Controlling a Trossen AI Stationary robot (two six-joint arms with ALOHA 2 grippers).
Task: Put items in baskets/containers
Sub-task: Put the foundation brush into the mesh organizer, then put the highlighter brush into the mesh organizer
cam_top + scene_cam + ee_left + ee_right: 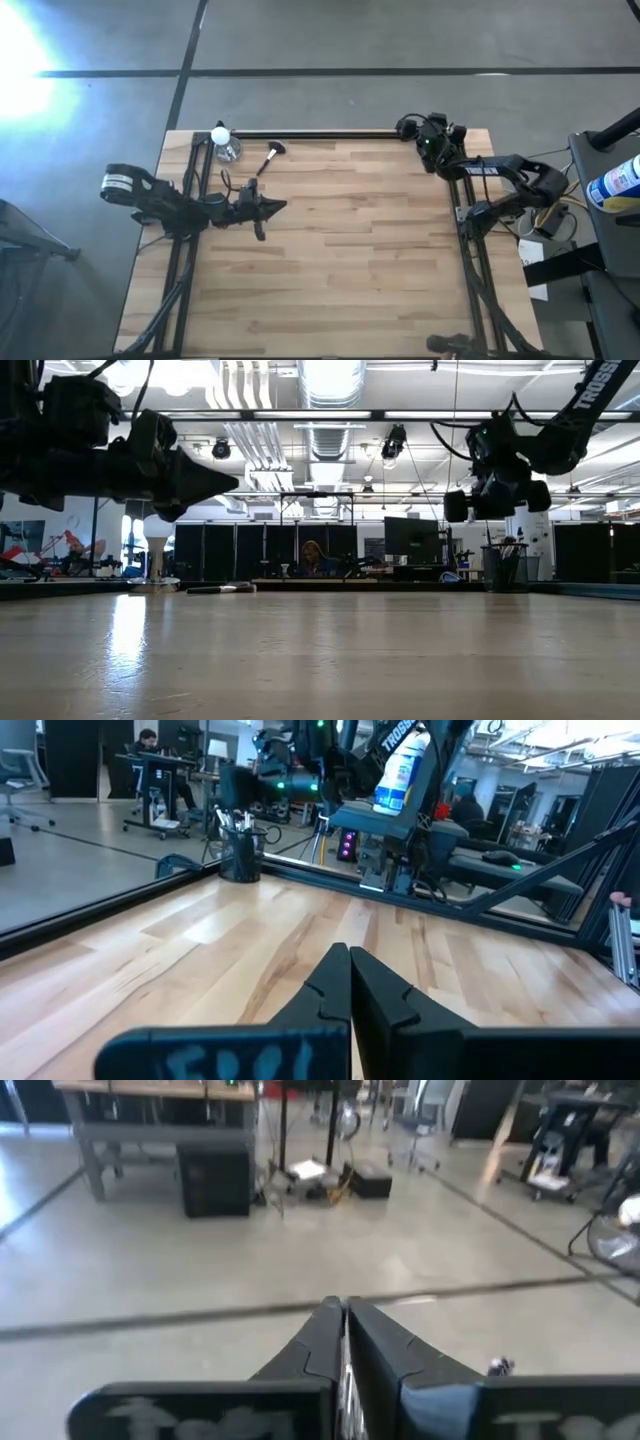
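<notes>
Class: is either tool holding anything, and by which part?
Left tool is shut on nothing. Right tool, above the black cup, is shut; whether anything thin is pinched between its fingers cannot be told.

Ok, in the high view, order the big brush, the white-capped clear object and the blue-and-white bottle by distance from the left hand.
1. big brush, just beyond the left hand.
2. white-capped clear object, back-left corner.
3. blue-and-white bottle, far right edge of the view.

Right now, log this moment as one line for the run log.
left gripper: shut, empty, above table | right gripper: shut, over black cup of thin brushes | large brush: on table
</notes>
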